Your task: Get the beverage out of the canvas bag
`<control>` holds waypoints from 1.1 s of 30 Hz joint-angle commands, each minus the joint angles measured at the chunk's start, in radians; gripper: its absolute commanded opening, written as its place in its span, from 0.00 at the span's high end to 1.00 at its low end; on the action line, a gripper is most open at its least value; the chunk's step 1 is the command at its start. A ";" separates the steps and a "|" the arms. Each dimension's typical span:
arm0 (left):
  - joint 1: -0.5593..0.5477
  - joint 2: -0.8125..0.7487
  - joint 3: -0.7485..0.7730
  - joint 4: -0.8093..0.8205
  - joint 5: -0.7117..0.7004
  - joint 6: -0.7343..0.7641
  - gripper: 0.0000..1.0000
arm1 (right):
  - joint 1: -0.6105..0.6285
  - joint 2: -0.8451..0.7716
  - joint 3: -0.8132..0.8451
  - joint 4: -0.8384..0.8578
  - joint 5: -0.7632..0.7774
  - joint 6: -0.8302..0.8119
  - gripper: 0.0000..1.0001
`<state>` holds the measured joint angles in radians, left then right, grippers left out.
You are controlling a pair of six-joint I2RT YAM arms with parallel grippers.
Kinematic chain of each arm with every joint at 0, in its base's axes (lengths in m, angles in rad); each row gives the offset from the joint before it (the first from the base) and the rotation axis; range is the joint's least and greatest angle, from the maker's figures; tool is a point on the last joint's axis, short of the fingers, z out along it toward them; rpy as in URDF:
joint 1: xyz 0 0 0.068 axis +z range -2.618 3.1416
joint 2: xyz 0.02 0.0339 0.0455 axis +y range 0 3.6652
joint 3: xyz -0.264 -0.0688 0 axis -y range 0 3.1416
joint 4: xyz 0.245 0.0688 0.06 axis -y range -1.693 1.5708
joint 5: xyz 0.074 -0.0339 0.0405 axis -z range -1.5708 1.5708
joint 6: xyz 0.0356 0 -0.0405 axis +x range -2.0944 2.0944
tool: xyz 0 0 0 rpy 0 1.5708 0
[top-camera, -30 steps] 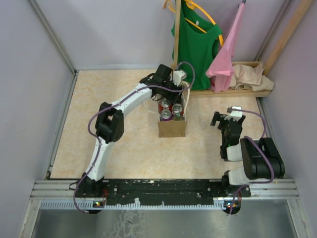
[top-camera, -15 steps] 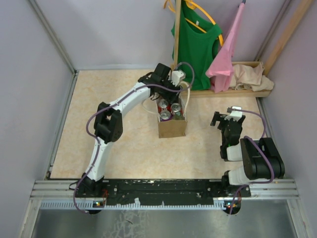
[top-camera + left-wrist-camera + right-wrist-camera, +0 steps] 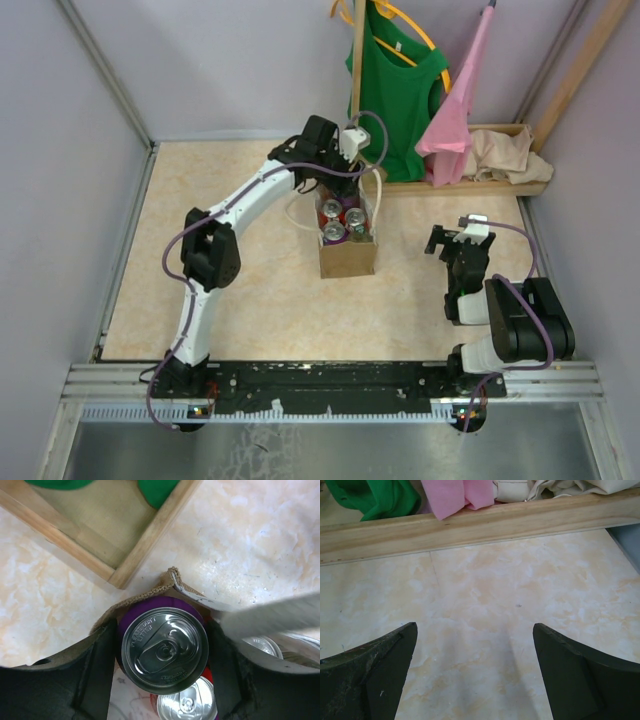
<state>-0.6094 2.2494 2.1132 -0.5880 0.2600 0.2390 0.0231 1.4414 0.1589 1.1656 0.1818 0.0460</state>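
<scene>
The left arm [image 3: 250, 200] reaches out in a long bend toward 12 o'clock, its wrist turned down over the far end of the bag [image 3: 347, 258]. The left gripper [image 3: 162, 640] stands about half open, its dark fingers [image 3: 95, 675] pressed against both sides of a purple can [image 3: 165, 652] with a silver top. The can is at the bag's 12 o'clock corner, its top higher than the other cans [image 3: 336, 232] packed toward 6 o'clock. The bag is tan, boxy and upright at the middle of the table [image 3: 250, 290], with a white handle [image 3: 378, 190] looping up. At 3 o'clock from it the right gripper [image 3: 475, 645] hovers over bare table, fingers wide apart, holding nothing.
</scene>
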 commanded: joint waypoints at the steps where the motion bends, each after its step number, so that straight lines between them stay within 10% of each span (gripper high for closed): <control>1: 0.031 -0.158 0.049 0.166 -0.001 0.016 1.00 | -0.002 0.001 0.021 0.051 0.003 0.002 0.01; 20: 0.115 -0.299 0.163 0.133 -0.137 -0.023 1.00 | -0.002 0.001 0.021 0.051 0.003 0.002 0.01; 33: 0.295 -0.308 -0.112 0.175 -0.216 -0.141 1.00 | -0.002 0.001 0.021 0.051 0.004 0.002 0.01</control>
<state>-0.3260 1.9766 2.0720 -0.5034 0.0666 0.1543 0.0231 1.4414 0.1589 1.1656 0.1818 0.0460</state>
